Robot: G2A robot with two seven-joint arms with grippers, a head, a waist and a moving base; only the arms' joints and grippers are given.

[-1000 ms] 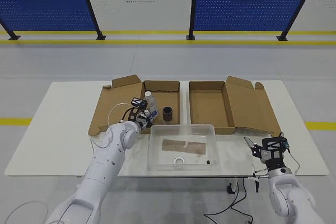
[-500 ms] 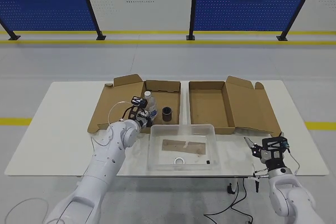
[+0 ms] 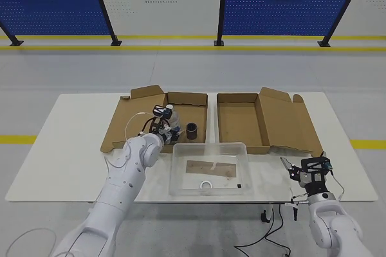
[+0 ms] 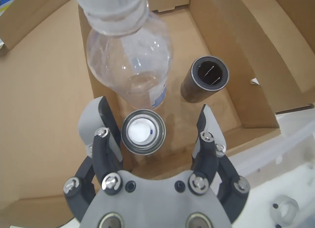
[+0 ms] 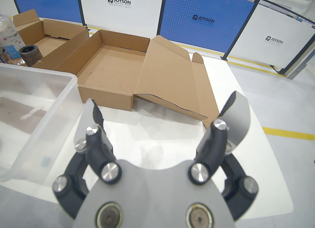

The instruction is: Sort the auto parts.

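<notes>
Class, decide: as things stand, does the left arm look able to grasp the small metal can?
Probably yes: the left gripper hangs open over the metal can, which sits between its jaws; the bottle stands close but not between them.

Glossy white left arm [image 3: 123, 189], thin looping cable [image 3: 130, 123]; left gripper [image 4: 153, 106], right gripper [image 5: 164, 98]: grey fingers [image 5: 238, 114], black links [image 5: 98, 147], silver screws [image 5: 110, 172]

Factory hall, blue partitions [image 3: 283, 16], yellow floor lines [image 3: 180, 48]

Bottle [image 4: 128, 66], can [image 4: 143, 131], sleeve [image 4: 204, 79] stand in left box [image 3: 125, 128]; right box [image 3: 239, 122] beside it; tub [image 3: 209, 145] before both.
</notes>
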